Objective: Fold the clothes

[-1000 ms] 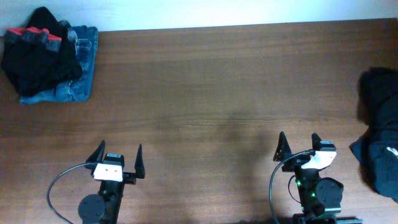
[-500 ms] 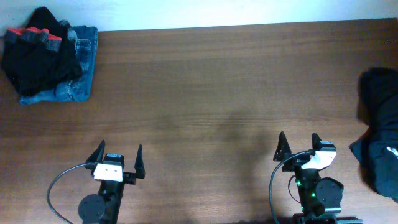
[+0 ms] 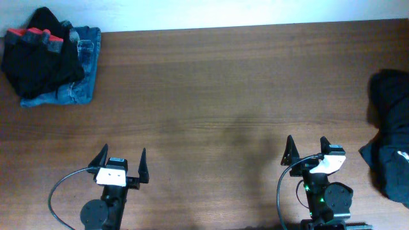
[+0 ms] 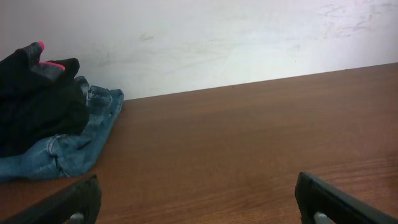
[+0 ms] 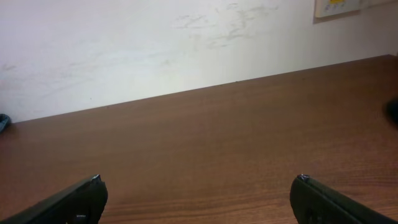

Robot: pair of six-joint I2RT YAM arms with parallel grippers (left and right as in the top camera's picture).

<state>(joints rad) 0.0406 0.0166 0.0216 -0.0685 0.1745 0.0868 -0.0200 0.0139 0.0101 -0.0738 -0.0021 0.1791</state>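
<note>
A pile of clothes lies at the table's far left corner: a black garment with red trim (image 3: 38,54) on top of blue denim jeans (image 3: 77,89). The left wrist view shows the same black garment (image 4: 37,99) and jeans (image 4: 68,152) at its left. Another heap of dark clothes (image 3: 391,137) lies at the right edge of the table. My left gripper (image 3: 121,156) is open and empty near the front edge, left of centre. My right gripper (image 3: 307,145) is open and empty near the front edge, right of centre. Both are clear of the clothes.
The brown wooden table (image 3: 217,96) runs to a white wall (image 3: 223,11) at the back. Black cables loop beside both arm bases at the front edge. A switch or socket plate is on the wall (image 5: 339,7) in the right wrist view.
</note>
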